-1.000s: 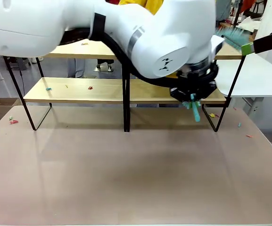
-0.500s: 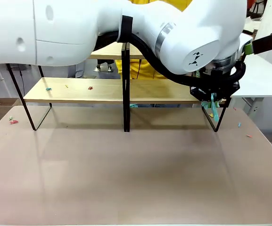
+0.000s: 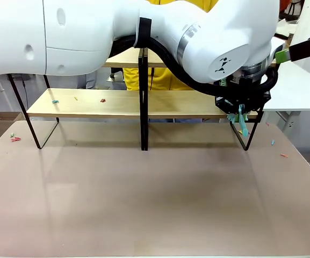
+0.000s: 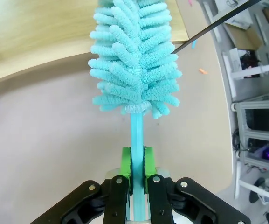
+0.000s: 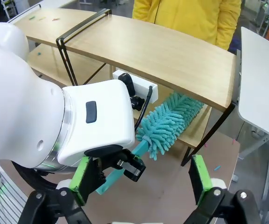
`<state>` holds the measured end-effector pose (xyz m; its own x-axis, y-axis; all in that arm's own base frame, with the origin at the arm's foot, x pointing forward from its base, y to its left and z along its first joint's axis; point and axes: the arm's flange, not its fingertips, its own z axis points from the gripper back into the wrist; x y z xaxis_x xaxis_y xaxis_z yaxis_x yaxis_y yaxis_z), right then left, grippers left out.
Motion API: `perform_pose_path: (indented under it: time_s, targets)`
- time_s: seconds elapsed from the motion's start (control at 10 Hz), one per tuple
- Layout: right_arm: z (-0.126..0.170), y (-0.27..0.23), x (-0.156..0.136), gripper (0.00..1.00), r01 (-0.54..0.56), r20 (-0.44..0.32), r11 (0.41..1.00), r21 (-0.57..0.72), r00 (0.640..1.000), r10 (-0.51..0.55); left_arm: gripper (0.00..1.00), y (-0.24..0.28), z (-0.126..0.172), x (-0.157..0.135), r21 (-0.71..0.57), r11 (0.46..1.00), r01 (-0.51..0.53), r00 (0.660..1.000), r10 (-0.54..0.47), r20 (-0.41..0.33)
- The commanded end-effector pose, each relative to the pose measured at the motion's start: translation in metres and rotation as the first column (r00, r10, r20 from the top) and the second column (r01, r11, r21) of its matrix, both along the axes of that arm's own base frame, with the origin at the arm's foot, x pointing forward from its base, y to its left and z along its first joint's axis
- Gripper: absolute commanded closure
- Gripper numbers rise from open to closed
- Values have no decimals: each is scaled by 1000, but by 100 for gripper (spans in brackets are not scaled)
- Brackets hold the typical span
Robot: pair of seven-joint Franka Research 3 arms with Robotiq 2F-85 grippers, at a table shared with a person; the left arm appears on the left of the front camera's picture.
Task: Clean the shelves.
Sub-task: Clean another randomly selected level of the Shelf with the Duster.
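Observation:
The shelves (image 3: 117, 104) stand across the far half of the table, two light boards on a black frame with a central upright (image 3: 143, 102). My left gripper (image 3: 240, 107) is at the lower board's right end, shut on the handle of a teal fluffy duster (image 4: 134, 60). The duster's head (image 5: 171, 119) reaches under the upper board (image 5: 171, 51), over the lower board's right end (image 4: 55, 32). In its own view my left gripper (image 4: 136, 165) pinches the thin handle between green pads. Above, my right gripper (image 5: 141, 175) hangs open, one of its fingers (image 3: 305, 48) showing at the top right.
Small coloured scraps lie on the lower board's left part (image 3: 54, 100) and on the table at both ends (image 3: 15, 138) (image 3: 283, 156). A person in a yellow top (image 5: 185, 18) stands behind the shelves. A white table (image 3: 300, 86) adjoins at the right.
My left arm has swept right along the lower board, carrying the duster to the board's right end. Over the last half second it has barely shifted.

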<state>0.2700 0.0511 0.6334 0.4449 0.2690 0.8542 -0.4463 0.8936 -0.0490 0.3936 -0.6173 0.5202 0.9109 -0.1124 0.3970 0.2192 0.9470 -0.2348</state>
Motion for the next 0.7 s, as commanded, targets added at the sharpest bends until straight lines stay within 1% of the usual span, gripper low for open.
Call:
perform_pose_path:
  time_s: [0.0,0.1,0.2,0.4,0.5,0.6]
  targets:
    - [0,0,0,0,0,-1,1000,0,1000,0,88,-2,1,3,12,1000,-29,999,29,-21]
    - [0,0,0,0,0,-1,1000,0,1000,0,88,-4,-3,5,28,998,-47,998,49,-49]
    - [0,0,0,0,0,-1,1000,0,1000,0,88,-6,-5,7,19,999,-44,997,45,-65]
    - [0,0,0,0,0,-1,1000,0,1000,0,88,-5,-2,10,-62,997,-36,996,30,-85]
    - [0,0,0,0,0,-1,1000,0,1000,0,88,-5,-4,11,-69,997,21,988,-32,-154]
    - [0,0,0,0,0,-1,1000,0,1000,0,88,-6,-7,16,-89,992,92,973,-109,-206]
